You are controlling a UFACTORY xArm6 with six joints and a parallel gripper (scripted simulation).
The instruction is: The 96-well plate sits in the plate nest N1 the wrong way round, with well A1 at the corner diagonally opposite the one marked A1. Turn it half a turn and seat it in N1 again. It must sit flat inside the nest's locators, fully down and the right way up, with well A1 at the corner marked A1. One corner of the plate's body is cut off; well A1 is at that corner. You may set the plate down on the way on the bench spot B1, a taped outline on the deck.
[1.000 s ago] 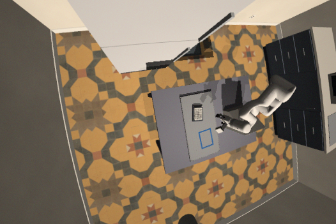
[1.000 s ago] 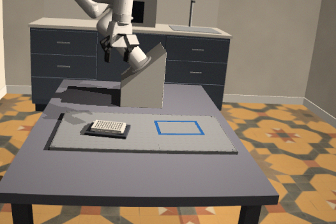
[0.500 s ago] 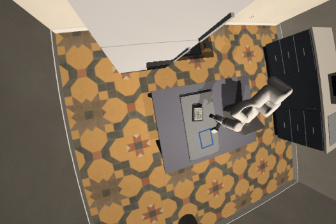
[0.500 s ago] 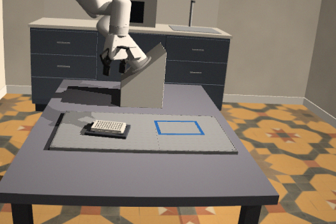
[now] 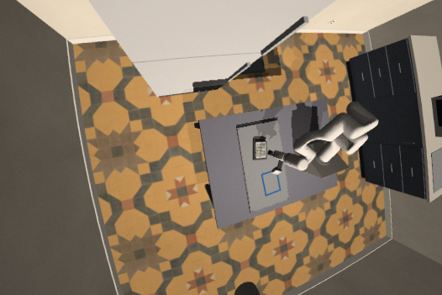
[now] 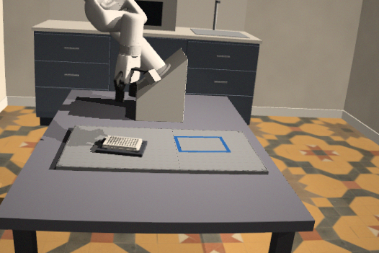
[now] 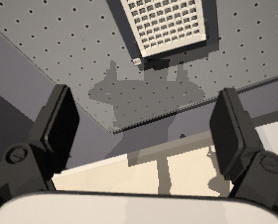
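Note:
The white 96-well plate (image 6: pixel 122 143) lies flat in the dark nest N1 (image 6: pixel 121 151) on the left part of the grey perforated deck (image 6: pixel 162 154). It also shows in the overhead view (image 5: pixel 260 149) and at the top of the wrist view (image 7: pixel 167 22). A small white tag (image 7: pixel 136 61) sits on the deck by the plate's near corner. My gripper (image 6: pixel 125 92) hangs open and empty above the deck's rear part, apart from the plate. Both fingers stand wide in the wrist view (image 7: pixel 142 127). The blue taped outline B1 (image 6: pixel 202 144) lies empty on the deck to the right of the nest.
The arm's grey wedge-shaped pedestal (image 6: pixel 162 89) stands on the table right behind the deck, close beside my gripper. The deck is a raised slab with edges on the dark table (image 6: pixel 155 194). Cabinets and a counter stand behind the table.

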